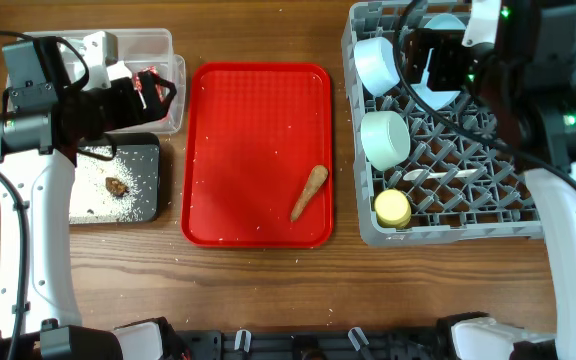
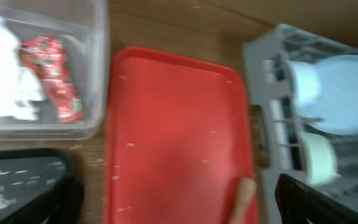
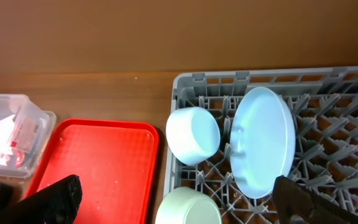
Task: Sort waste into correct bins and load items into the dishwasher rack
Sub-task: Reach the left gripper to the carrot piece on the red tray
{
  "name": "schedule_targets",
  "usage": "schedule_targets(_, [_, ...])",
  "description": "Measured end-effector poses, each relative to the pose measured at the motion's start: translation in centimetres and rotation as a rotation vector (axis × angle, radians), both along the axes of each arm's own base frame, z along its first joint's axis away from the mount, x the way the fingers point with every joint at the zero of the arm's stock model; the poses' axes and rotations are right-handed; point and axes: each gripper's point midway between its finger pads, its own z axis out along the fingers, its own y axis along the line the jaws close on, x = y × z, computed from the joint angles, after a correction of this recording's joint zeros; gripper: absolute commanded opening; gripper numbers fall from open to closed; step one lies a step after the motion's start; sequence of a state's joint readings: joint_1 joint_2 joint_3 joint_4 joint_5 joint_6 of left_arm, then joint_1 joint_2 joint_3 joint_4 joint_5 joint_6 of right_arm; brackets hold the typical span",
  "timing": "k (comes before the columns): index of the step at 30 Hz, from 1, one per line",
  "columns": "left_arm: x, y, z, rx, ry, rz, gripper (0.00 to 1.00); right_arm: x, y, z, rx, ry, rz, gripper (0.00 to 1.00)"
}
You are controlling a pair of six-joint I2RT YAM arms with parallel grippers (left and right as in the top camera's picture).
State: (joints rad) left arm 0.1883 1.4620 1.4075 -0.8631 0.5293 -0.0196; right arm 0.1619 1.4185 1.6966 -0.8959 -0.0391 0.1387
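glossy red tray [image 1: 258, 130], wood-grain table [image 1: 258, 290]

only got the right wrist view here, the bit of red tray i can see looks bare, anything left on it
Observer: Yes, a brown cone-shaped food piece lies on the red tray, near its bottom right corner in the overhead view.
Operator: ok, what else am i missing on the right side
Observer: A yellow cup sits in the rack, in its bottom left corner in the overhead view.
Operator: and far left
Observer: The black tray holds scattered rice and a small dark-brown lump.
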Motion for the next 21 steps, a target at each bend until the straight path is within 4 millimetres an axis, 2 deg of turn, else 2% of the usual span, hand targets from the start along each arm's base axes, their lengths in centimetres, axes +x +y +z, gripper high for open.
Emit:
schedule_targets(4, [-1.3, -2.4, 0.6, -0.131, 0.024, -0.09, 1.0, -0.6, 0.0, -0.1, 0.002, 0.011, 0.005, 1.0])
schedule_targets(8, [-2.0, -3.5, 1.0, -0.191, 0.037, -0.128, 0.99, -0.7, 0.0, -0.3, 0.0, 0.024, 0.005, 1.0])
schedule_targets(11, [-2.2, -5.0, 0.5, -0.159, 0.054, -0.16, 1.0, -0.8, 0.0, -0.4, 0.0, 0.027, 0.005, 1.0])
schedule_targets(14, [-2.8, -8.2, -0.8, -0.062, 0.085, -0.229, 0.98, -0.8, 0.0, -0.3, 0.0, 0.026, 0.005, 1.0])
schedule_targets(16, [-3.6, -11.8, -3.0, 0.05, 0.136, -0.309, 0.95, -0.8, 0.0, -0.4, -0.001, 0.027, 0.005, 1.0])
schedule_targets(17, [-3.7, -12.5, -4.2, 0.113, 0.16, -0.321, 0.91, -0.8, 0.0, -0.4, -0.001, 0.03, 0.005, 1.0])
schedule_targets(18, [-4.3, -14.8, -6.1, 0.149, 0.204, -0.384, 0.89, -0.8, 0.0, -0.4, -0.001, 0.03, 0.005, 1.0])
schedule_targets(21, [-4.8, -17.2, -10.2, 0.257, 0.284, -0.446, 0.9, -0.8, 0.0, -0.4, -0.001, 0.031, 0.005, 1.0])
